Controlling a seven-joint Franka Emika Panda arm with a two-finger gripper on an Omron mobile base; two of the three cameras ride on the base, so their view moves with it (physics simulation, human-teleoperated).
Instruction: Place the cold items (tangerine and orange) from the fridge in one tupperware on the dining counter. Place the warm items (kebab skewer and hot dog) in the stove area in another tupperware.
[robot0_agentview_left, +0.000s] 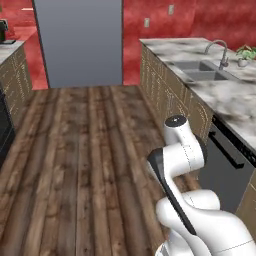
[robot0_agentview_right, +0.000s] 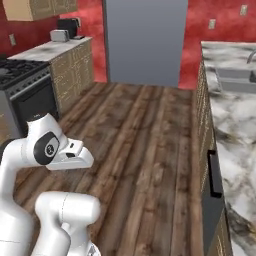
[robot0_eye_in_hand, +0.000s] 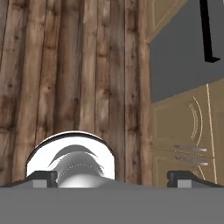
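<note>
The tall grey panel at the far end of the room is a shut door; it is also in the right base view (robot0_agentview_right: 145, 40). The stove (robot0_agentview_right: 20, 75) stands at the left with dark burners on top. The tangerine, orange, kebab skewer, hot dog and tupperware are out of view. My arm is folded close over the base. In the hand view my gripper (robot0_eye_in_hand: 113, 178) is open, its fingertips (robot0_eye_in_hand: 43, 177) far apart and holding nothing, and it points down at the wooden floor beside the cabinets.
A marble counter (robot0_agentview_left: 230, 95) with a sink (robot0_agentview_left: 200, 70), a faucet (robot0_agentview_left: 220, 50) and a small plant (robot0_agentview_left: 245, 55) runs along the right. A grey dishwasher (robot0_agentview_left: 225, 160) with a black handle sits just right of the arm. Wooden floor (robot0_agentview_left: 85, 150) stretches to the grey door.
</note>
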